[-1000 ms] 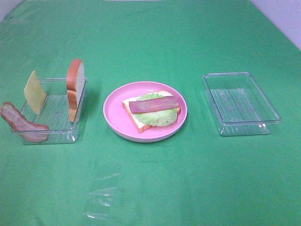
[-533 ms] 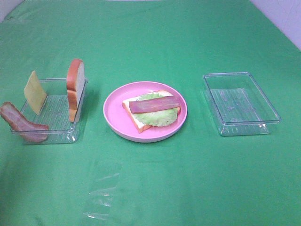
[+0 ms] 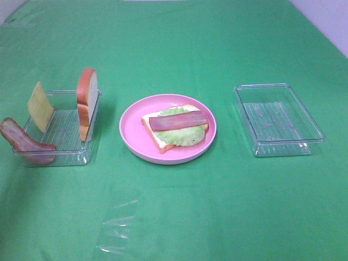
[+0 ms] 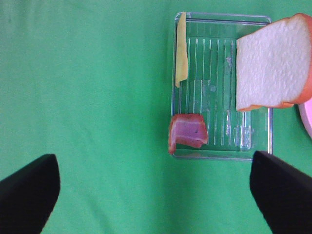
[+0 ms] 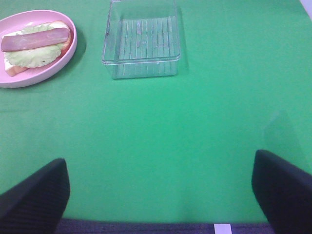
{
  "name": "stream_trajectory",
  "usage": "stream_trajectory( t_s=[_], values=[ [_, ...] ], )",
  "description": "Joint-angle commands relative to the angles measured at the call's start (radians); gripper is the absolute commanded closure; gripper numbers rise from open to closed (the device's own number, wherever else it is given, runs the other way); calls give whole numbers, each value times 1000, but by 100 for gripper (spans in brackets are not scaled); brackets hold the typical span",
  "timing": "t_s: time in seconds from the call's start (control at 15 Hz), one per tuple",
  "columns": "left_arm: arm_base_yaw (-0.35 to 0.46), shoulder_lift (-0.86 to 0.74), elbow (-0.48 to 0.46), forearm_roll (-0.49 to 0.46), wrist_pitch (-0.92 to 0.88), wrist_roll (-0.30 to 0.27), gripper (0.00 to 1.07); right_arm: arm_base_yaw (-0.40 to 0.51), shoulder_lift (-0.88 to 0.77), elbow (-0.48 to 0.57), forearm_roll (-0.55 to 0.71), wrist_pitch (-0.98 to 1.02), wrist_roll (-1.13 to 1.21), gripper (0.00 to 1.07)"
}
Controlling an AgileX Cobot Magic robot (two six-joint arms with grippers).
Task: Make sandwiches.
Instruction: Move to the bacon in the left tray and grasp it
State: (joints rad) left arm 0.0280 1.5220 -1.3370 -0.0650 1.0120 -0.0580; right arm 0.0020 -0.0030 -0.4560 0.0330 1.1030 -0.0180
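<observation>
Both pairs of jaws are being held wide apart with nothing between them. The left jaws are hanging above the counter [image 3: 217, 206] just short of the left tray [image 4: 222, 155], and the right jaws are hanging over bare green cloth, well apart from the right tray [image 5: 141, 68].

The sandwich is being built on the pink plate [image 3: 133, 128] between the trays: a bread slice [image 3: 155, 137] lying flat, a lettuce leaf [image 3: 185, 136] on it, and a bacon strip [image 3: 178, 120] on top. The cheese square [image 4: 181, 48] and the second bread slice [image 4: 270, 63] are being kept in the left tray, with a second bacon strip [image 4: 187, 131] draped over its rim.

The step in hand is being judged as fetching the next layer with the left jaws, probably the cheese. It is standing on edge against the tray's wall, so it should be pinched across its thin faces near the upper edge, with the wall being left untouched.

On the plate, the bacon's long axis is running nearly across the high view, rising slightly to the right. The upright bread is pointing its rounded top upward.
</observation>
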Motion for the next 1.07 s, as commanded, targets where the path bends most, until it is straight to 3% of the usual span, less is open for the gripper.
stream_trajectory(
  t_s=[0.07, 0.6, 1.07],
  values=[
    [-4, 182, -84, -67, -2, 58, 8, -1, -34, 4, 3, -5, -15, 11],
    [-50, 518, -303, -95, -22, 58, 8, -1, -34, 4, 3, -5, -15, 11],
    [-50, 586, -319, -83, 39, 58, 8, -1, -34, 4, 3, -5, -15, 11]
  ],
)
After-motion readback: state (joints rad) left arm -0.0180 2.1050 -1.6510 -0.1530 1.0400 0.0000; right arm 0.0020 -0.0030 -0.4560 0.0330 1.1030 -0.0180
